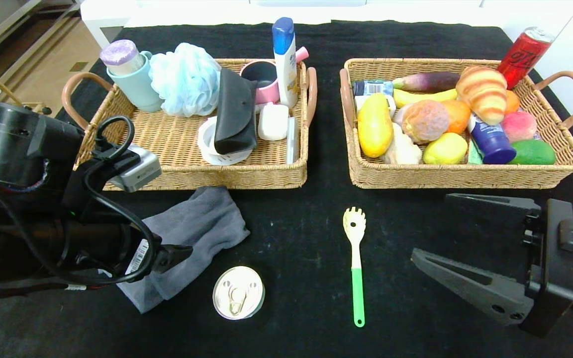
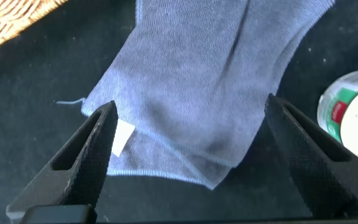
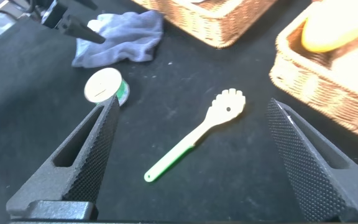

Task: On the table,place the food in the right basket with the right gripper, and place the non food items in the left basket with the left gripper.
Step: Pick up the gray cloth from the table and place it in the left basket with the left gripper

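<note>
Grey cloth (image 1: 192, 243) lies crumpled on the black tabletop (image 1: 291, 278), just in front of the left basket (image 1: 187, 149); you have your left claw (image 2: 188, 155) directly above it, jaws spread wide to either side of the fabric and holding nothing. In the left wrist view a small white label (image 2: 123, 138) shows near the cloth's edge. A tin can (image 1: 238, 292) stands upright beside the cloth, pull-tab lid facing up, clear of both claws. A pasta spoon (image 1: 355, 263) with a cream head and green handle lies flat between the can and your right claw (image 1: 458, 233), its head toward the baskets. Your right claw sits low over the tabletop in front of the right basket (image 1: 465, 169), jaws fully apart, empty; in the right wrist view the spoon lies between its fingers (image 3: 86, 155) but well beyond them. The left basket holds a bath pouf (image 1: 184, 79), a shampoo bottle (image 1: 285, 62), a dark case (image 1: 236, 112) and a pink mug (image 1: 264, 79). The right basket holds a croissant (image 1: 483, 92), a banana (image 1: 423, 95), assorted fruit and a red can (image 1: 524, 55) leaning at its far corner.
</note>
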